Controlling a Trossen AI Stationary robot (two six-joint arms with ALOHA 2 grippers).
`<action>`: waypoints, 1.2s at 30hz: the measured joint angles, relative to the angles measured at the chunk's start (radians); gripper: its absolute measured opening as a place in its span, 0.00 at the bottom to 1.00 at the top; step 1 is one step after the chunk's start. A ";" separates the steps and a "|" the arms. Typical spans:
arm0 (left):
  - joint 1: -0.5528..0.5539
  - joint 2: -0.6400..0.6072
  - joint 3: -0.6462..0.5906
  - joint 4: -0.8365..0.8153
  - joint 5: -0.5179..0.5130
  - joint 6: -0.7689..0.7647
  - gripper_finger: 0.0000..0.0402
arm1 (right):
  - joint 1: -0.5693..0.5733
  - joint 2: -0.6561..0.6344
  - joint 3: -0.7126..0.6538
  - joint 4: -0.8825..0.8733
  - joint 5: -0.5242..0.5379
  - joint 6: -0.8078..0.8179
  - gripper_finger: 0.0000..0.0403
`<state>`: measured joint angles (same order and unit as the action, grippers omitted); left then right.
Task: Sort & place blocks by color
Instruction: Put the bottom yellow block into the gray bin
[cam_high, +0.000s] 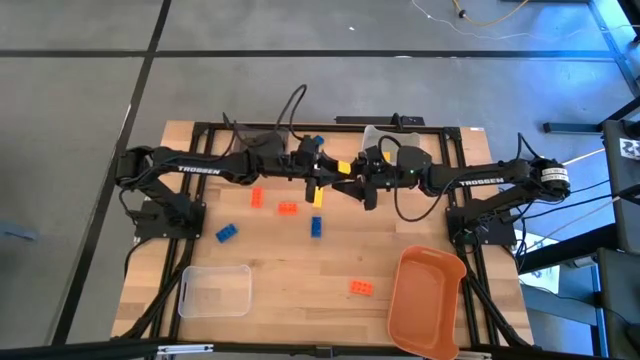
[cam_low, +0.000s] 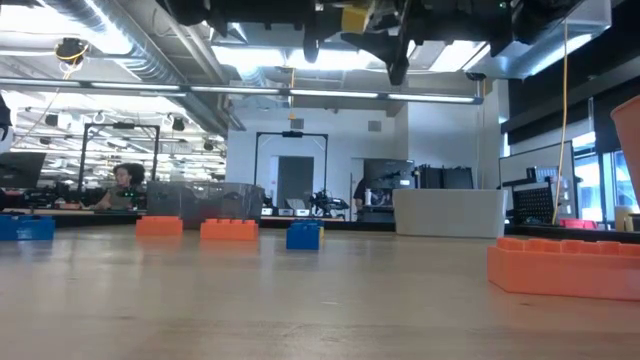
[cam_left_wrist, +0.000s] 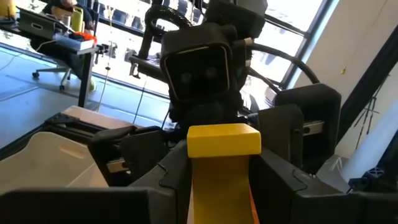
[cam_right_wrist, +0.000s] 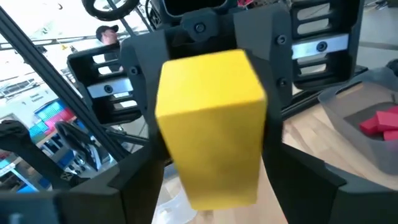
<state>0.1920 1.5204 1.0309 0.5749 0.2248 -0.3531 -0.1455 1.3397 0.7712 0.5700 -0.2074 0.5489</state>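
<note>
Midway up the frame's centre, both grippers meet on one yellow block (cam_high: 343, 167): left gripper (cam_high: 318, 172) appears clamped, right gripper (cam_high: 362, 178) still part open; release one side only once the other's hold is firm.

A yellow block (cam_left_wrist: 222, 163) stands upright in the middle of the left wrist view, held between the two dark fingers (cam_left_wrist: 171, 177) of the left claw (cam_left_wrist: 221, 180), one pressing on each side of it. Directly beyond the block the other arm's claw (cam_left_wrist: 202, 124) faces this one, its dark housing close behind the block's top; whether it touches the block cannot be told. To one side lies a pale tray-like bin (cam_left_wrist: 46, 155) next to a strip of wooden counter (cam_left_wrist: 84, 114). Far behind, a desk (cam_left_wrist: 53, 40) with an office chair (cam_left_wrist: 59, 78) stands before bright windows.
</note>
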 joint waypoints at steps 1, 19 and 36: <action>0.000 0.000 0.000 -0.003 0.000 0.000 0.29 | 0.000 0.000 0.000 0.008 0.002 0.003 0.66; 0.000 0.000 -0.002 0.021 0.001 -0.002 0.30 | 0.000 -0.001 0.001 0.026 -0.048 -0.002 0.49; 0.039 -0.002 -0.002 0.065 0.025 -0.037 0.31 | -0.017 0.001 -0.001 0.009 -0.097 -0.061 0.70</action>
<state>0.2307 1.5181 1.0290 0.6401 0.2494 -0.3903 -0.1629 1.3407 0.7704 0.5792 -0.3044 0.4875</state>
